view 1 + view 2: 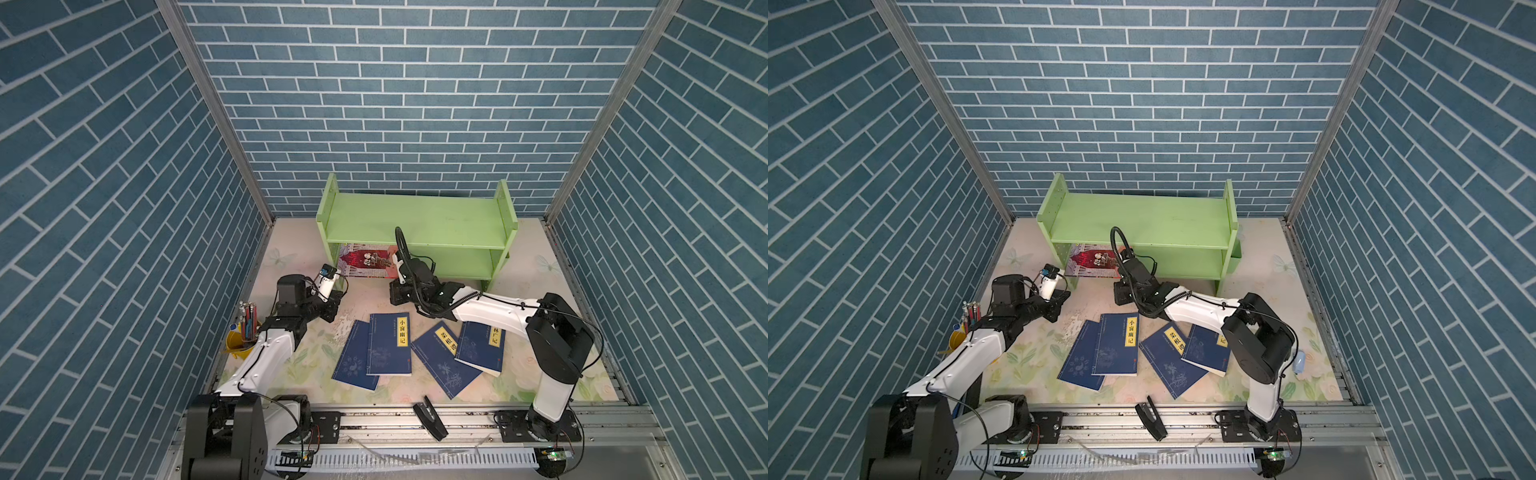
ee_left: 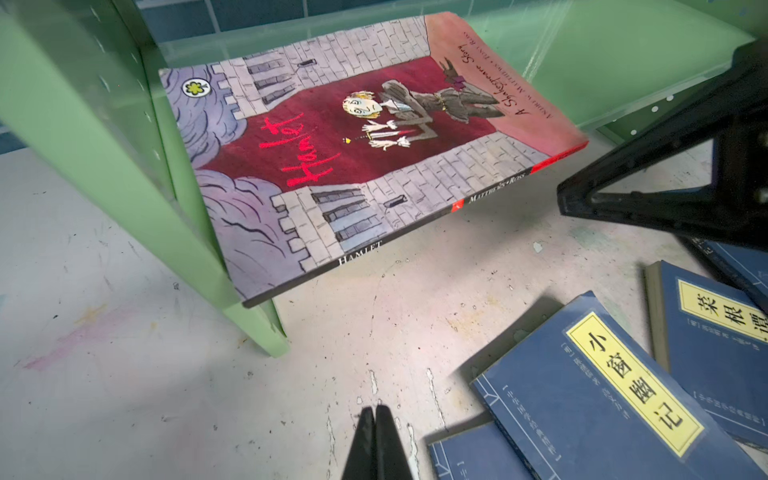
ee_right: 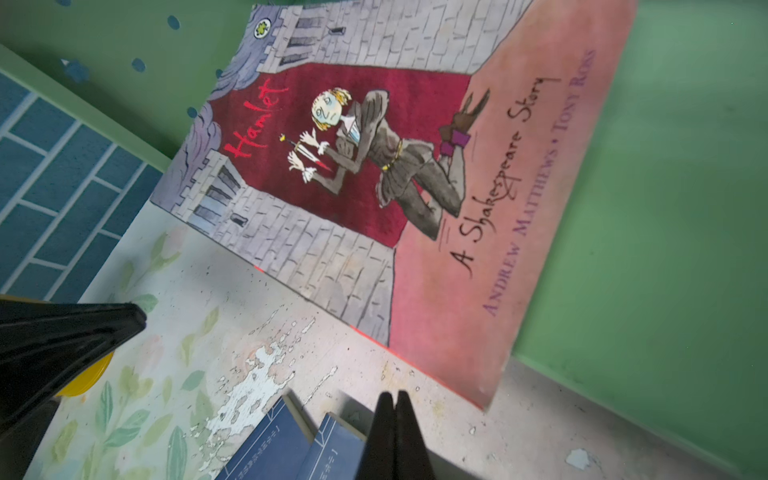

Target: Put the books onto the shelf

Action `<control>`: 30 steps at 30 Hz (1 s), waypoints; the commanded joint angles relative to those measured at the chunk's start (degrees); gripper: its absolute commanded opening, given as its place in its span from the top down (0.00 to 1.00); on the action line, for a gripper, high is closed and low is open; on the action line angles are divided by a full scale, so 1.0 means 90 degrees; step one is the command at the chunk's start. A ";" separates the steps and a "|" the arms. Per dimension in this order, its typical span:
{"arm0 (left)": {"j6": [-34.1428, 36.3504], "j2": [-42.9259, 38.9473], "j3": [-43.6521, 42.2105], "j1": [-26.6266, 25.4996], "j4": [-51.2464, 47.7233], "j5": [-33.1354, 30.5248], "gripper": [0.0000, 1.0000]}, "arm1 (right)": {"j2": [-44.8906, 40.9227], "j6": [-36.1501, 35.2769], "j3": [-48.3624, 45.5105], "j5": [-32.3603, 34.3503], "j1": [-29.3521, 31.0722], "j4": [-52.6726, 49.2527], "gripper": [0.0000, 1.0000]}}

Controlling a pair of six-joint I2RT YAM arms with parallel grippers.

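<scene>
I see Hamlet bk (image 1: pixel 368 261) flat on lower tier of green 2-tier shelf (image 1: pixel 415 216), left end, overhanging its front; 4 blue bks (image 1: pixel 388 345) lie flat, partly overlapping, before shelf.

Both top views are bright and evenly lit from overhead, so you only get soft shadows on the table (image 1: pixel 316 361) next to the blue books (image 1: pixel 388 349). The wide lens splays the brick walls (image 1: pixel 104 166) outward toward the edges, and the red book (image 1: pixel 365 259) sits in shade under the top board of the shelf (image 1: pixel 415 216). The left wrist view is fairly crisp, with a pale sheen on the shelf (image 2: pixel 582 54), but the right wrist view is soft all over, and the red book (image 3: pixel 415 166) gets smeary lettering toward the frame edge.
</scene>
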 commanded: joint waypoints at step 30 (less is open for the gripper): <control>-0.0341 0.0323 0.0046 0.0042 0.1124 -0.1098 0.83 | 0.0305 -0.0455 0.0589 0.0549 -0.0022 -0.0324 1.00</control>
